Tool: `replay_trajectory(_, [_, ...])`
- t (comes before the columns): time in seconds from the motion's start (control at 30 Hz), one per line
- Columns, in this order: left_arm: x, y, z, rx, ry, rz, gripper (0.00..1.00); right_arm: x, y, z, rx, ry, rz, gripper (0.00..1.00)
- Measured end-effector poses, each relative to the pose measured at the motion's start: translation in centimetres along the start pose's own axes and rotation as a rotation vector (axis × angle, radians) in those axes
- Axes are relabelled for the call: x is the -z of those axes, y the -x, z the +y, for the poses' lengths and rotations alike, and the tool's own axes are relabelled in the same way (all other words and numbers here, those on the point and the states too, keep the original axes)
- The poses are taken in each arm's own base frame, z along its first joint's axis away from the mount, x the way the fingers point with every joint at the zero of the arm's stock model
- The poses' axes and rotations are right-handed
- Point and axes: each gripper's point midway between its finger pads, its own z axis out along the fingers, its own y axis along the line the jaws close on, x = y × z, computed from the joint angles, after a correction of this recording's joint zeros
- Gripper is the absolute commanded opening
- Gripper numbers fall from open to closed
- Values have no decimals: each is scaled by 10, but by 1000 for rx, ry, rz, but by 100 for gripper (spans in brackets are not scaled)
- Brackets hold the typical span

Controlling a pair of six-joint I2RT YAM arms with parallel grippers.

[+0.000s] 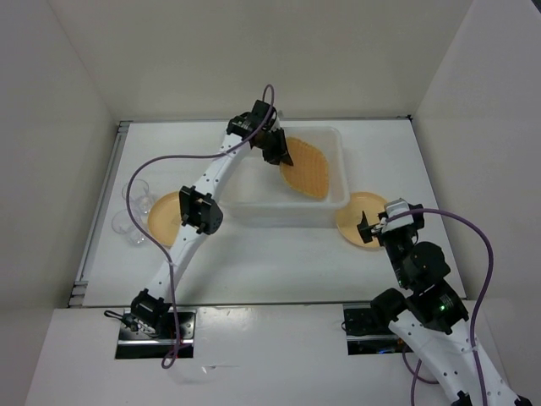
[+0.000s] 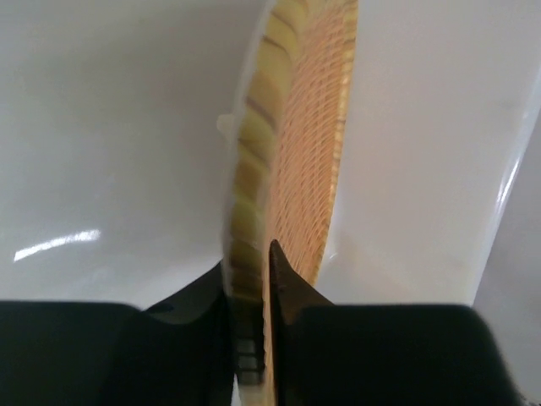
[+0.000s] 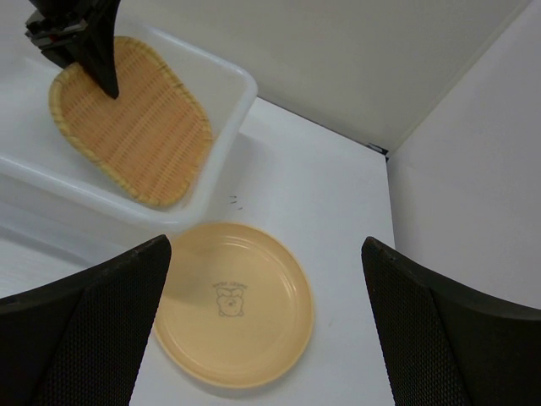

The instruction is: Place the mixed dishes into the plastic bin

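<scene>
The woven wicker tray (image 1: 306, 169) sits tilted inside the plastic bin (image 1: 342, 161). My left gripper (image 1: 283, 156) is shut on the tray's far edge. In the left wrist view the fingers clamp the tray's rim (image 2: 296, 152) at the gripper (image 2: 251, 279), with the bin's white wall (image 2: 110, 127) behind. One tan plate (image 1: 165, 216) lies left of the bin, partly under the left arm. The other plate (image 1: 359, 222) lies right of the bin. My right gripper (image 1: 369, 227) hovers open above this plate (image 3: 232, 304), its jaws wide apart (image 3: 266, 245). Two clear cups (image 1: 135, 196) (image 1: 127, 228) stand at the far left.
The right wrist view shows the bin's corner (image 3: 228, 139), the tray (image 3: 131, 123) in it and the left gripper (image 3: 106, 80) on it. White enclosure walls ring the table; the right wall stands close to the right plate.
</scene>
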Motion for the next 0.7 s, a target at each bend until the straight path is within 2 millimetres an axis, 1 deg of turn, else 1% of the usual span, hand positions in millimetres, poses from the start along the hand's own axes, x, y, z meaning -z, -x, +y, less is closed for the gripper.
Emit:
replay_trajectory(0.03, [-1,-3,1,9,5,7,28,0,0,2,1,9,-1,98])
replay_trajectory(0.07, [-2,-5,1,22,8,13,34,-1,1,4,2,18,-2,98])
replay_trajectory(0.13, [-3,-9,2,31,18,21,38,-1,1,7,4,32,-2,98])
replay_trajectory(0.17, [-4,-10,3,36,25,24,41,-2,1,9,5,38,-1,98])
replay_trajectory(0.2, [-4,-12,4,40,31,30,51,-2,1,10,6,46,-1,98])
replay_trajectory(0.3, [-4,-16,5,54,55,35,68,-3,0,14,12,60,-2,98])
replay_trajectory(0.47, [-6,-21,6,55,87,34,80,-3,1,17,17,75,-7,98])
replay_trajectory(0.53, [-7,-22,7,52,100,31,80,-3,1,17,19,78,-8,98])
replay_trajectory(0.57, [-7,-22,8,52,106,30,83,-3,1,17,19,79,-9,98])
replay_trajectory(0.6, [-7,-22,8,52,110,30,84,-3,1,17,20,79,-8,98])
replay_trajectory(0.63, [-7,-23,9,52,115,29,89,-3,1,17,20,79,-9,98])
replay_trajectory(0.67, [-7,-23,10,51,118,29,90,-3,1,17,20,79,-9,98])
replay_trajectory(0.7, [-7,-22,10,51,121,26,96,-3,1,17,19,79,-9,98])
